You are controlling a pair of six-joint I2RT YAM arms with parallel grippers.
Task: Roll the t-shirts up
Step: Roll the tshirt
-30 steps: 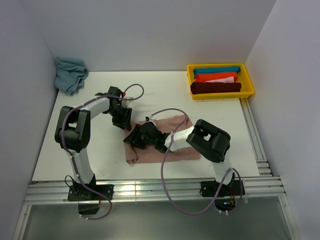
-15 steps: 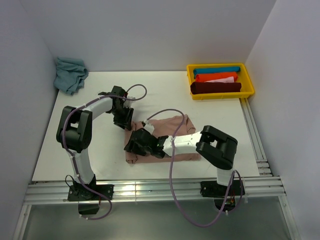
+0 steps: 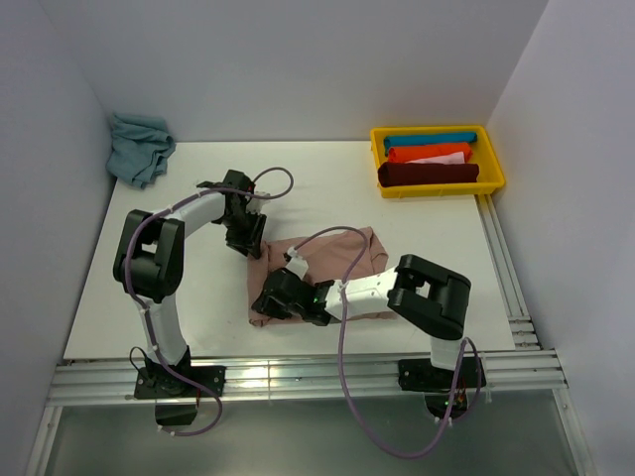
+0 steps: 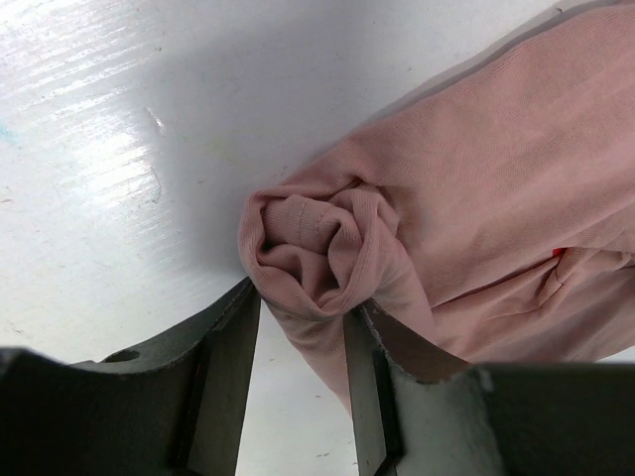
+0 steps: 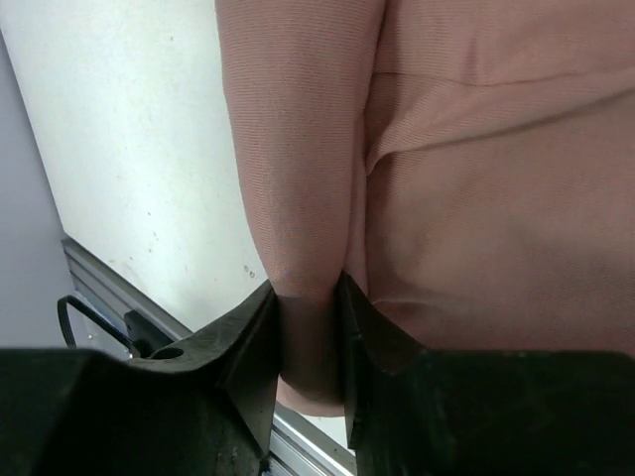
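A yellow bin point(image 3: 493, 169) sits at the far right corner of the table point(image 3: 198, 288). Rolled garments lie in it side by side: a teal roll point(image 3: 429, 140) at the back, then an orange roll point(image 3: 425, 153) with a white piece point(image 3: 444, 159) tucked against it, and a maroon roll point(image 3: 429, 175) nearest. In the far left corner a blue-green garment point(image 3: 139, 147) lies loose in a crumpled heap against the wall.

The pink t-shirt point(image 3: 352, 260) lies near the middle of the table, towards the front. It is soft, finely ribbed cotton, mostly flat on its right side and wound into a tight tube along its left edge. From the left wrist the tube's far end shows as a spiral of folded layers, with a small orange fleck further along the cloth.

The left claw point(image 3: 245, 243) is closed on that far end, with a fold of cloth pinched between its dark fingers point(image 4: 223, 347). The right claw point(image 3: 270, 300) grips the near end of the tube, both fingers point(image 5: 248, 347) pressed against it.

Bare white table runs left of the tube and between the shirt and the bin. The tube's near end lies close to the metal rails point(image 3: 298, 377) along the front edge — little room there.
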